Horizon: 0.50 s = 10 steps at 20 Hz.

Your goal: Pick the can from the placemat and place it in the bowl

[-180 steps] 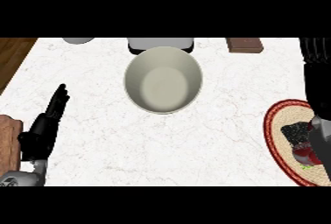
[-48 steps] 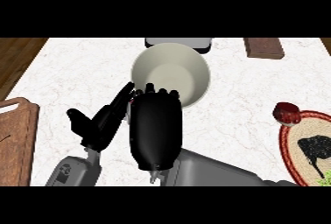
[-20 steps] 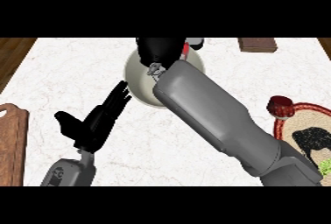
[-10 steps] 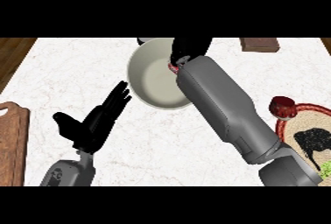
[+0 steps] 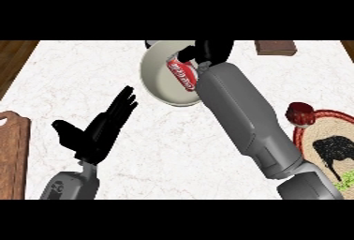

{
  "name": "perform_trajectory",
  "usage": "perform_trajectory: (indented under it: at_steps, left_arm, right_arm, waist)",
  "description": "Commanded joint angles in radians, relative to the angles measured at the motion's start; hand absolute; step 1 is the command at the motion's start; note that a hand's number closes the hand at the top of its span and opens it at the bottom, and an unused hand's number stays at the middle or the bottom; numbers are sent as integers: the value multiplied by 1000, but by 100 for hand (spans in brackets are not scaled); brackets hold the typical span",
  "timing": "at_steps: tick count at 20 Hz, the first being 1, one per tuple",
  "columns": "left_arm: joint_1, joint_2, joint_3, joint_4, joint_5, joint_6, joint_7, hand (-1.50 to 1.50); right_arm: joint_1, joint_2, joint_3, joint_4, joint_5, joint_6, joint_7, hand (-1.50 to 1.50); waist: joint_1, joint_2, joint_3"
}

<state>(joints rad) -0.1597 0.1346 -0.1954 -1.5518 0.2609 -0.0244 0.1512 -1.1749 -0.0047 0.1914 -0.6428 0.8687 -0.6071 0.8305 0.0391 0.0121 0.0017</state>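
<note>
Stretching from the near right corner of the white marble tabletop (image 5: 83, 70) to the cream round ceramic bowl (image 5: 158, 80) at the far edge: grey right forearm (image 5: 239, 108). Black right hand (image 5: 211, 50) over the bowl's far rim, just beside the upper end of the red cylindrical drink can (image 5: 183, 75); cannot tell whether gripping it or apart from it. Can lying tilted inside the bowl, around its middle. Black left hand (image 5: 97, 133) towards the near left corner, fingers (image 5: 123, 105) straight and slightly apart, holding nothing. Round red-rimmed woven placemat (image 5: 304, 140) at the right edge; brown wooden board (image 5: 14, 150) at the left edge.
</note>
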Motion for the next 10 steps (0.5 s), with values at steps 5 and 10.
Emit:
perform_trajectory:
  at_steps: [5,10]
  left_arm:
    - [39,2,0,-2,-14,0,-25,0]
    - [41,-4,13,25,-8,1,-27,0]
  right_arm:
    - [135,4,103,-320,-120,-358,-140,-150]
    - [263,4,311,-619,-84,-411,-14,-150]
  waist:
    - [-10,-16,0]
    - [-52,-31,-2]
